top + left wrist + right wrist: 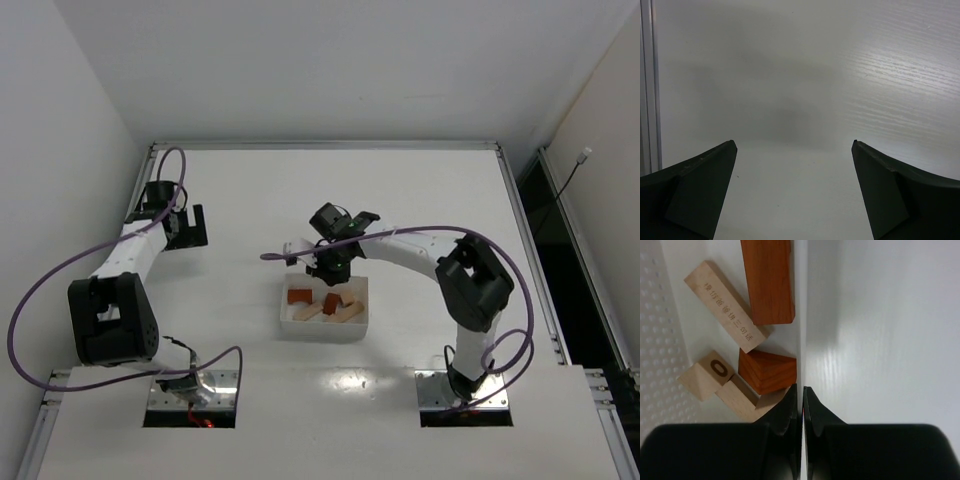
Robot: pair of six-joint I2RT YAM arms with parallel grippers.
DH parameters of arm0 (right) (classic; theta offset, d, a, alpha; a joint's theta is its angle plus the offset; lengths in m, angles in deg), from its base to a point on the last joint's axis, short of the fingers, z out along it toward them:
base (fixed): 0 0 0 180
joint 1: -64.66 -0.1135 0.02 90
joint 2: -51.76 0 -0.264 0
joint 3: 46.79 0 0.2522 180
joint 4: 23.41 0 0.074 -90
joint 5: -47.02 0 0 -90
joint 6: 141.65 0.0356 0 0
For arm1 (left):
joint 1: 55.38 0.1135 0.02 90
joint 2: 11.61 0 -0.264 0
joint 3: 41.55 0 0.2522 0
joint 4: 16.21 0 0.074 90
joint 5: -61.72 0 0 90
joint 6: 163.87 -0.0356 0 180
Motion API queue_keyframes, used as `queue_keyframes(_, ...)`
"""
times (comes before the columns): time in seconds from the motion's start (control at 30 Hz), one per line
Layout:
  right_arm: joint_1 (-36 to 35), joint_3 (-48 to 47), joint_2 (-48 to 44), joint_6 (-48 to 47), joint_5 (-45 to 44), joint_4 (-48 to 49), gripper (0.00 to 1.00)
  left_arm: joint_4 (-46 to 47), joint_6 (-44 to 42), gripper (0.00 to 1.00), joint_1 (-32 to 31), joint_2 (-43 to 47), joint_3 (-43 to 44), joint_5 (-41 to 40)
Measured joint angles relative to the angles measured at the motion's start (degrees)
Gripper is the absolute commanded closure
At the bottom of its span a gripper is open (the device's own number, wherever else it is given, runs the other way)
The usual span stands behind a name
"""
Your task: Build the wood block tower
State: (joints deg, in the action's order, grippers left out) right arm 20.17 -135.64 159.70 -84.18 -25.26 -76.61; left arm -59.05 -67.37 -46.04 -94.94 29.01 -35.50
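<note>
Tray (pixel 325 335): white; I count six loose wood blocks (pixel 725 305) lying inside, four tan, two reddish-brown.
Right gripper (pixel 801 389): clenched at the tray's far wall. The reddish-brown wedge (pixel 767 371) sits inside the tray, just beside the fingertips. They pinch the wall.
Left gripper (pixel 794 143): released, well left of the tray, over the table (pixel 840 75).
</note>
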Motion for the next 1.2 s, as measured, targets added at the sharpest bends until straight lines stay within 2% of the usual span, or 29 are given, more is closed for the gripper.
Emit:
queue_keyframes(0.13,0.44,2.58,-4.31,4.5,-9.68,5.01,1.0,-0.94,0.85,0.0,0.0,-1.68,1.84,-1.09)
queue_keyframes(0.23,0.46,3.32,-8.44,8.02,-21.77,11.19,1.0,-1.73,1.77,0.0,0.02,-3.08,4.13,-1.77)
queue_keyframes(0.4,0.35,4.44,-11.65,5.66,-39.69,26.6,1.0,-2.25,3.3,0.0,0.02,-3.19,5.68,-4.37)
queue_keyframes(0.6,-1.68,13.31,-9.16,-12.87,-57.75,54.99,1.0,-4.96,3.48,0.0,0.02,-3.19,8.72,-6.14)
queue_keyframes(0.83,-5.16,21.51,7.63,-40.24,-65.42,93.2,1.0,-5.84,3.67,0.0,1.66,-3.19,9.7,-7.89)
queue_keyframes(1.0,-7.08,21.73,16.02,-56.46,-66.77,106.49,1.0,-6.32,3.69,0.0,2.99,-3.19,9.68,-8.48)
queue_keyframes(1.2,-8.68,20.83,16.24,-65.37,-66.14,110.09,1.0,-6.6,3.72,0.0,3.15,-3.08,9.2,-8.46)
